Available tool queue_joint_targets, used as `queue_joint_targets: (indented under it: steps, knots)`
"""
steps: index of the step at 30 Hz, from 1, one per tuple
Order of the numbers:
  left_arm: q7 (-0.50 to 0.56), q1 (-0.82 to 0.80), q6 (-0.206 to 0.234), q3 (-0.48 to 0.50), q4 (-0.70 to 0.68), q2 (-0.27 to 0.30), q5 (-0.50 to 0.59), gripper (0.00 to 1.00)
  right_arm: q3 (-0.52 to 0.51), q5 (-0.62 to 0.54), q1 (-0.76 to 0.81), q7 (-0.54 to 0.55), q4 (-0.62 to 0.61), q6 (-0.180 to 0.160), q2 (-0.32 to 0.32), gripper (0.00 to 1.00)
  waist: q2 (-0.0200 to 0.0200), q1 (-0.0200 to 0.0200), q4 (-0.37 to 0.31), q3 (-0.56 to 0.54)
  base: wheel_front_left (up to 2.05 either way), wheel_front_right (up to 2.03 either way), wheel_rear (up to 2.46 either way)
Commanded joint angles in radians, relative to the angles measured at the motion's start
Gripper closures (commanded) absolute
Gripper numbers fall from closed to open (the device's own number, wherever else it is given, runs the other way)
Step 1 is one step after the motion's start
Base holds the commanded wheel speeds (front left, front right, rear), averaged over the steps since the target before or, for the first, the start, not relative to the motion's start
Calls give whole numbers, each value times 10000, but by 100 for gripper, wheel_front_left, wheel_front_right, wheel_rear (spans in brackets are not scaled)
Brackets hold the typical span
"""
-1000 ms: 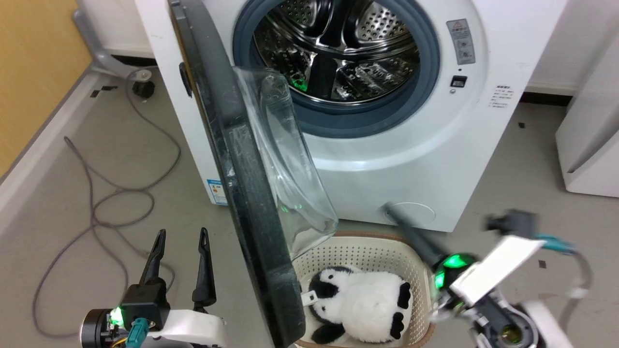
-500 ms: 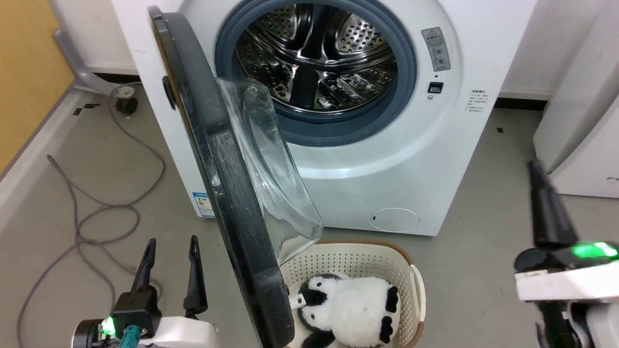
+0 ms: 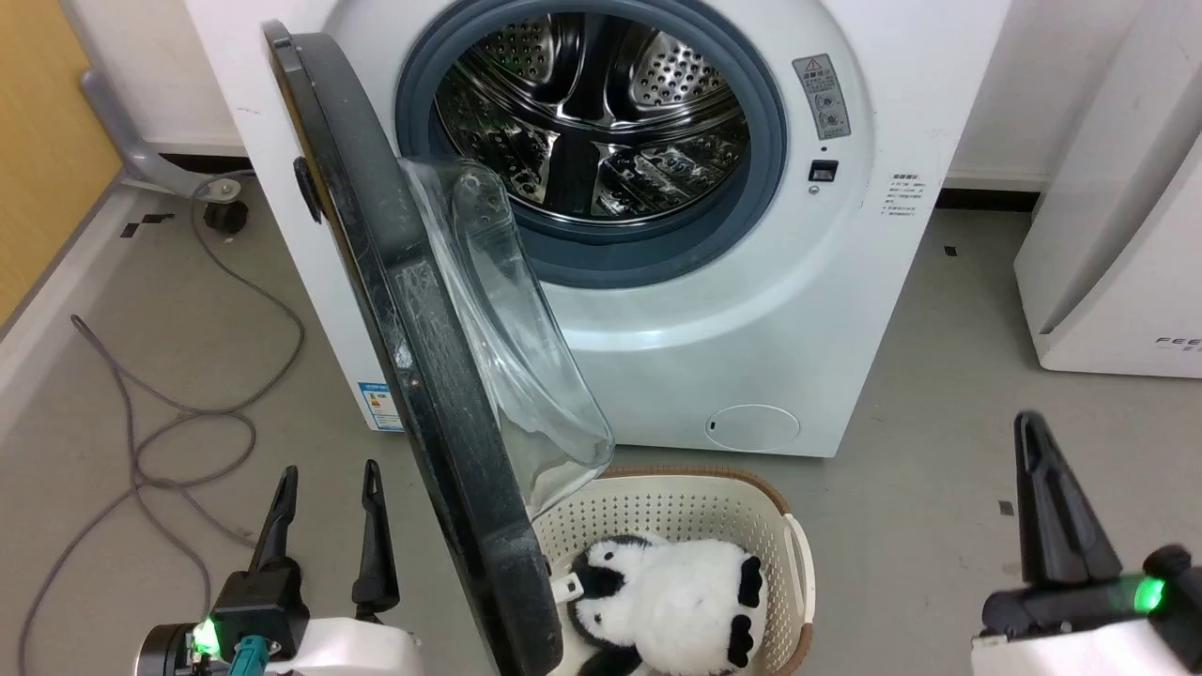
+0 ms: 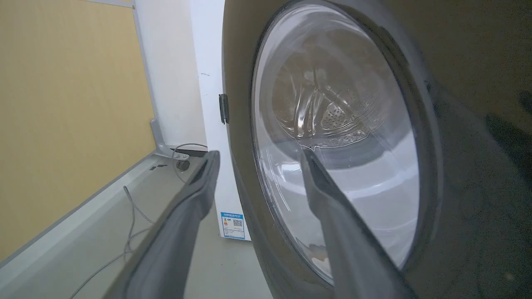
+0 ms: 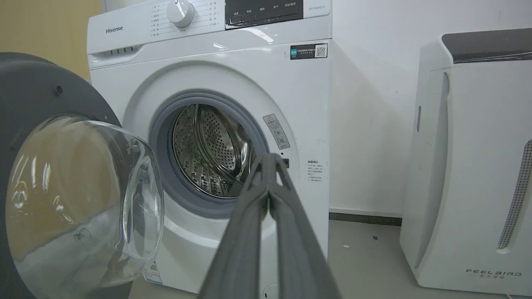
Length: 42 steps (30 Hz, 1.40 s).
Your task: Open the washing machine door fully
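Currently the washing machine door [image 3: 404, 347] stands part-open. It is hinged at the left side of the washing machine [image 3: 714, 310] and swung out roughly square to the front panel, edge-on in the head view, with its glass bowl facing the exposed drum [image 3: 592, 113].

Step in hand, as judged: the final swing. The door is unlatched but has not reached its end position.

Pincer states:
- The left pincer [image 3: 329, 469] sits low, just beside the door's outer face. Its fingers are spread apart and hold nothing.
- The right pincer [image 3: 1030, 422] sits well apart at the lower right. Its fingers are pressed together on nothing.

Next move, as judged: swing the free edge further toward the hinge side. This calls for a push on the inner face, or a hook behind the rim. The left pincer lies in that sweep and would have to travel with the door or clear it.

Count:
- one door, one machine, two pincers
- one basket [image 3: 798, 563] on the floor [image 3: 939, 451] under the door's lower edge, holding one plush penguin [image 3: 667, 601]
- one grey cable [image 3: 141, 441]
- one white appliance [image 3: 1108, 282] to the right
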Motion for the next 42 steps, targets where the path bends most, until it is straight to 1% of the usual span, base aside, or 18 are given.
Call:
queue_joint_targets:
  steps: [1,3,5,6,7,11,16,20,21,22,27,32,34,35,36,42]
  knots:
    - [-44,100,8,26,-64,6,-4,0,-66,-65,328,-42,135,8,113,100,0,1,-13,-20,0,0,0]
    - [-44,118,6,21,-72,6,-4,0,-123,-239,527,-42,362,8,170,100,0,1,-26,-27,0,0,0]
    - [-44,133,0,22,-69,6,-1,0,-351,148,631,-42,747,8,225,100,0,1,-40,-42,0,0,0]
    - [-44,139,-8,19,-62,6,3,0,-434,289,679,-42,972,8,238,84,0,1,-41,-51,0,0,0]
    - [-44,145,-16,18,-51,6,10,0,-437,356,725,-42,1232,8,244,0,0,1,-41,-62,0,0,0]
    - [-44,146,-33,21,-19,6,37,0,-467,45,679,-43,1600,8,250,0,0,1,-30,-78,0,0,0]
    - [-44,127,-49,68,15,6,56,0,-484,-8,631,-43,1724,8,252,0,0,1,2,-90,0,0,0]
    - [-44,87,40,205,-46,6,-3,0,-415,-165,631,-43,1743,8,252,0,0,1,44,-95,0,0,0]
    - [-44,54,107,297,-151,6,-31,66,-402,-189,638,-43,1740,8,253,0,0,1,54,-99,0,0,0]
    - [-44,64,90,341,-199,6,-43,100,-383,-220,648,-43,1731,8,253,0,0,1,63,-104,0,0,0]
    - [-44,-113,98,791,-992,40,74,100,-356,-286,731,-43,1683,8,253,0,0,1,123,-125,0,0,0]
    - [-44,-506,-39,994,-2634,72,222,100,-306,-280,784,-43,1627,8,253,0,0,1,185,-151,0,0,0]
    - [-44,-624,-132,893,-3293,68,296,100,-280,-302,793,-43,1608,8,253,0,0,1,211,-164,0,0,0]
    - [-44,-624,-132,893,-3293,68,296,100,-280,-302,793,-43,1608,8,253,0,0,1,211,-164,0,0,0]
    - [-44,-671,-192,792,-3585,66,334,100,-271,-311,797,-43,1603,8,253,0,0,1,223,-171,0,0,0]
    - [-44,-966,-549,-235,-4861,38,359,100,-222,-347,797,-43,1583,8,254,0,0,1,278,-207,0,0,0]
